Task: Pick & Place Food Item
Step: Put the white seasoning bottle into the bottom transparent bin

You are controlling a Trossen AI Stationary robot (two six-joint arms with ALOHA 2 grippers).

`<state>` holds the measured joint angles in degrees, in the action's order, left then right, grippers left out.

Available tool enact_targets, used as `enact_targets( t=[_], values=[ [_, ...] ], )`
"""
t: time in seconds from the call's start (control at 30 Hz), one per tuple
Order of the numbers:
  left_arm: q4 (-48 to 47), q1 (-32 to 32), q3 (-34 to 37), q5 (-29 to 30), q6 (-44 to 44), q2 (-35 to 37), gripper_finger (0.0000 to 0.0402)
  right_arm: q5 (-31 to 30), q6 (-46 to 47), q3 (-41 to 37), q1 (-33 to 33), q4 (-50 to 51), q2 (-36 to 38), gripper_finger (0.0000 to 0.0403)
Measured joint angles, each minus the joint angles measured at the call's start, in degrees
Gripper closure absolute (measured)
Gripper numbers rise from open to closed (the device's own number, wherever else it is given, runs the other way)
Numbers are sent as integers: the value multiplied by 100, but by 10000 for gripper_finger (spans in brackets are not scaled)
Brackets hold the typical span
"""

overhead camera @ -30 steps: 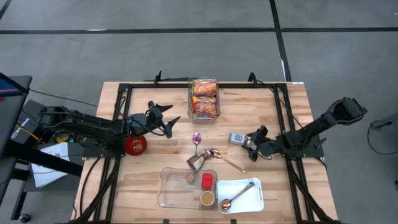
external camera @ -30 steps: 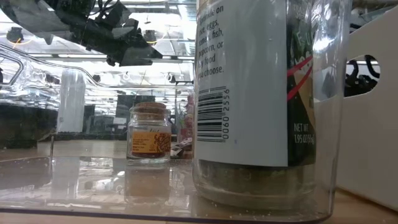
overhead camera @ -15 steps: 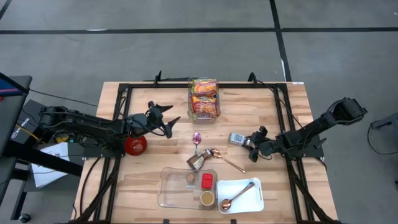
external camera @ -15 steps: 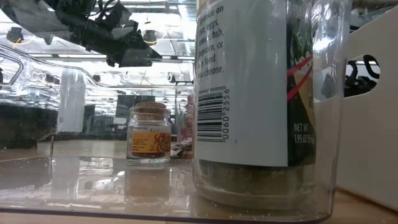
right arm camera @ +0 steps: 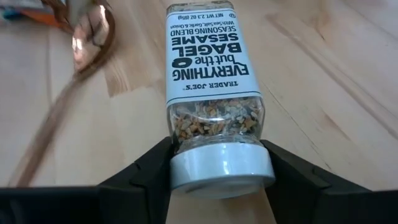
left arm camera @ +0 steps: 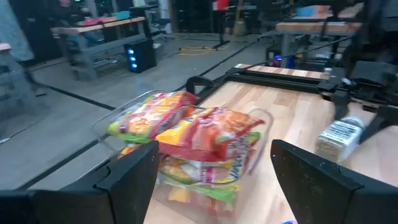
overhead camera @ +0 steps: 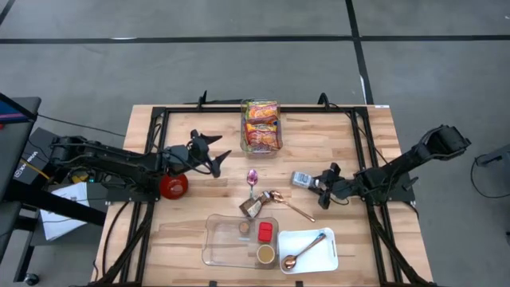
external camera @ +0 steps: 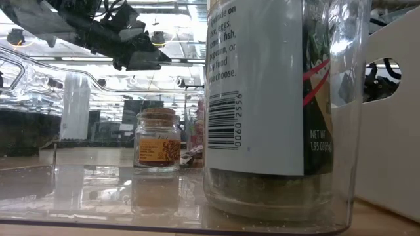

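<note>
A seasoning jar [overhead camera: 300,177] with a white cap and a white label lies on its side on the wooden table, right of centre. Its label side [right arm camera: 211,81] faces up. My right gripper [overhead camera: 321,182] is at its cap end, shut on it. My left gripper [overhead camera: 217,155] hovers open and holds nothing at the table's left-middle. Its fingers point toward a clear container of noodle packets [left arm camera: 186,143]. The jar [left arm camera: 341,134] also shows in the left wrist view. My right gripper pinches the jar between its two fingers [right arm camera: 149,171], one on each side of the glass shoulder right at the white cap [right arm camera: 221,168]. The fingers slant down from the table's right and run along the jar from its cap end. The jar lies on its side on the table.
The clear container of noodle packets [overhead camera: 260,126] stands at the far middle. A pink spoon [overhead camera: 253,177] and a copper spoon [overhead camera: 291,207] lie left of the jar. At the near edge are a clear tray [overhead camera: 219,243] with small jars and a white tray [overhead camera: 327,259] holding a spoon. A red object [overhead camera: 174,185] lies at the left.
My right gripper's fingers have drawn in on the jar's cap end, and its wrist has tipped a little. The jar still lies on the table in about the same place.
</note>
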<state>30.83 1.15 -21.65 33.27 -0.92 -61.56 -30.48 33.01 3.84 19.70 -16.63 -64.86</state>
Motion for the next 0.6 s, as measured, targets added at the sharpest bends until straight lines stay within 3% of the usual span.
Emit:
enact_targets(
  t=[0.1,0.27,0.5,0.6],
  values=[
    [2,0,0,-392,2,0,100,4,-8,59,0,-50,72,207],
    [4,0,0,-470,2,0,100,66,-256,309,0,21,245,207],
    [20,0,0,-832,16,0,105,108,-564,801,-141,714,448,207],
    [20,0,0,-836,21,0,112,392,-656,1051,-340,1194,474,207]
  ],
)
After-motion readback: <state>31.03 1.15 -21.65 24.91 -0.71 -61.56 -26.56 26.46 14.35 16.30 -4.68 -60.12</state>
